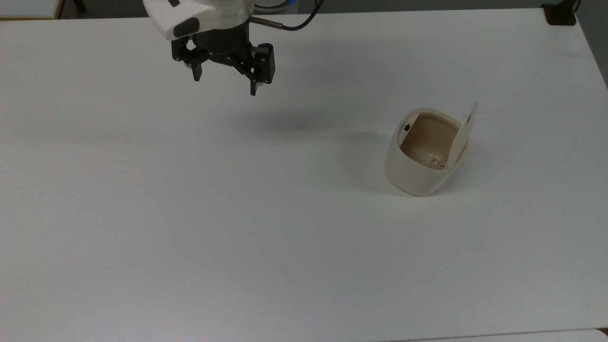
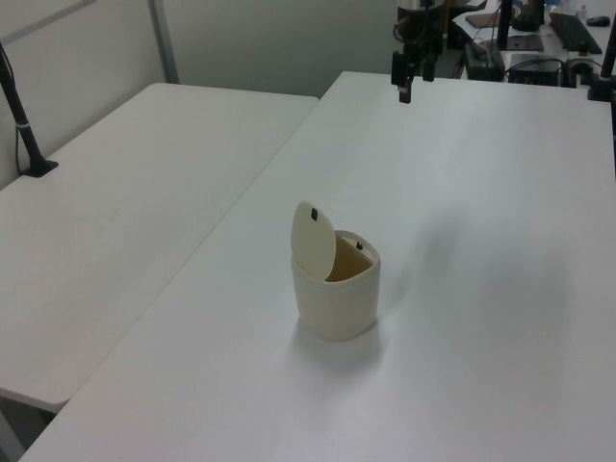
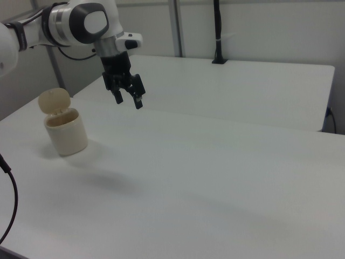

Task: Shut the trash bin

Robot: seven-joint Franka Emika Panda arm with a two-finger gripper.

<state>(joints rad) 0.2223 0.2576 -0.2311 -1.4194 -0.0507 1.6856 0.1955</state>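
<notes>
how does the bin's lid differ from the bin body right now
The flat, rounded cream plastic lid stands upright, swung open on its hinge, while the cream plastic trash bin body sits squat on the white table. The lid is a thin panel; the body is a deep, rounded-square tub. The lid is cream with a small black patch near its tip; the body's inside is tan-brown, with a small black button at its rim. Both share the cream colour.

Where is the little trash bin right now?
The trash bin stands alone on the white table, toward the top view's right, lid up, well apart from the gripper hanging at the top view's upper left.
</notes>
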